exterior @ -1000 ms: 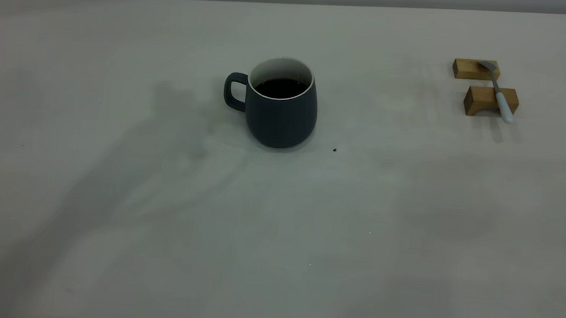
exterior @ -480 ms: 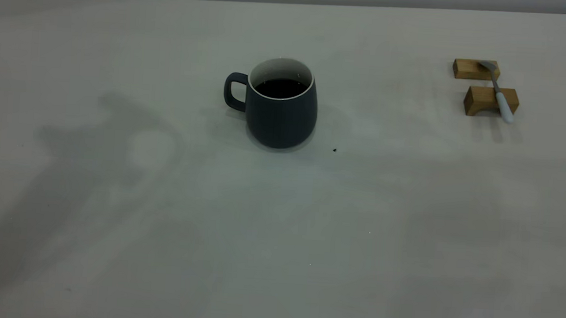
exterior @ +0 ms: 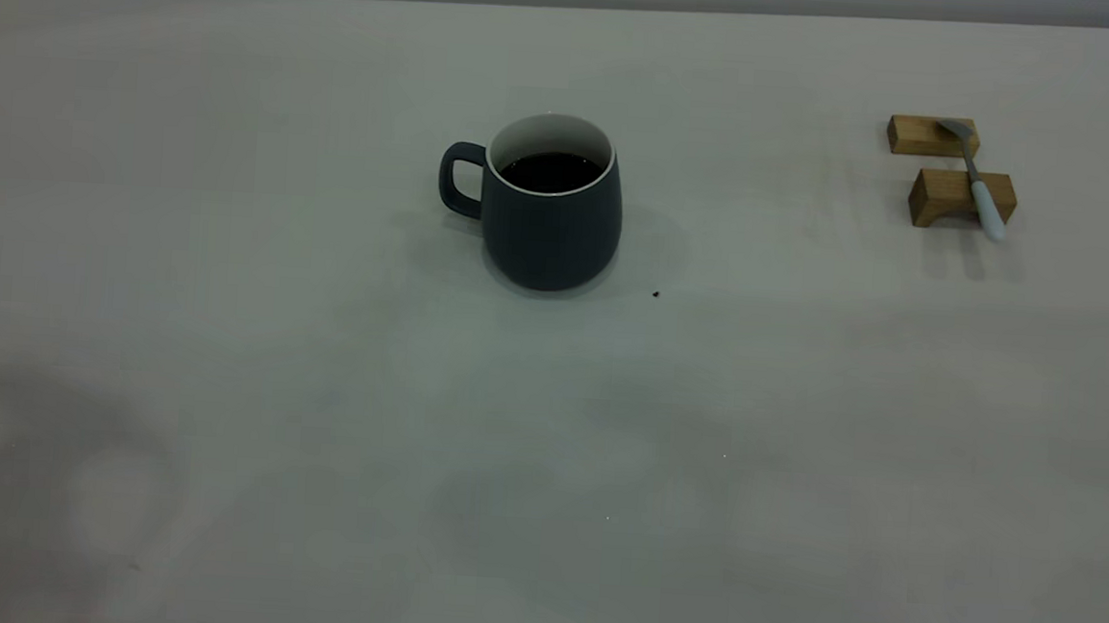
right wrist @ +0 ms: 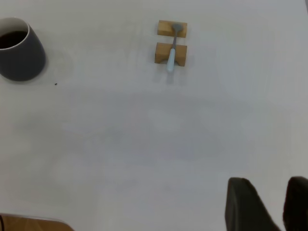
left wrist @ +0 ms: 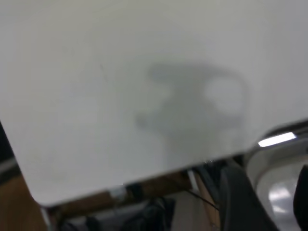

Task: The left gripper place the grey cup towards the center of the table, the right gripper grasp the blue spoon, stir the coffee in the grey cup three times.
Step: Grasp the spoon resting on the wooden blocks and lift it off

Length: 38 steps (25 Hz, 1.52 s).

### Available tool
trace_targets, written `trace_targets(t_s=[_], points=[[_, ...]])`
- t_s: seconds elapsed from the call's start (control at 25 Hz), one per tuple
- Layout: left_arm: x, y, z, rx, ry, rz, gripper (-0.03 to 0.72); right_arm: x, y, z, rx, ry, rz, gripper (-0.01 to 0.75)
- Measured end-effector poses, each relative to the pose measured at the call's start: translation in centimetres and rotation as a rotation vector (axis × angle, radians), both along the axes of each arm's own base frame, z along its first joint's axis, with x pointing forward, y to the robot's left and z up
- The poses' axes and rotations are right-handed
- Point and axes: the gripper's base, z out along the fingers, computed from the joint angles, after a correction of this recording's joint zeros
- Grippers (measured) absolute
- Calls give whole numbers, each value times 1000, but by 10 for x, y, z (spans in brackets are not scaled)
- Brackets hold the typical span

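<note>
Parted right gripper (right wrist: 269, 204) fingertips are shown only by its wrist view, well apart from blue spoon (right wrist: 172, 48) on off-white table (exterior: 319, 384).

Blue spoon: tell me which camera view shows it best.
The exterior view: the blue spoon lies across two wooden blocks, bowl and pale handle distinct. The right wrist view shows it too, near the top; the left wrist view shows none of it.

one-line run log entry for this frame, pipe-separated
grey cup: upright mid-table, holds coffee | blue spoon: across two wooden blocks | right gripper: open, far from spoon | left gripper: fingers parted
</note>
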Motion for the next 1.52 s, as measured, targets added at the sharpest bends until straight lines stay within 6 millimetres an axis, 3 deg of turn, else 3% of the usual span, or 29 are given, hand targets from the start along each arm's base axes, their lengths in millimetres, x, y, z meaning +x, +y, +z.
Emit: trace_targets(t_s=[0.28, 0.44, 0.64, 0.88, 1.52], points=[[-82, 41, -29, -93, -98, 240, 352, 0, 0, 0, 0, 0, 0, 240], [-121, 48, -37, -128, -246, 313, 352, 0, 0, 0, 0, 0, 0, 240], [-152, 49, -45, -178, -400, 357, 352, 0, 0, 0, 0, 0, 0, 240], [-166, 50, -61, -187, -482, 389, 352, 0, 0, 0, 0, 0, 0, 240], [-184, 49, -65, -215, -618, 375, 352, 0, 0, 0, 0, 0, 0, 240]])
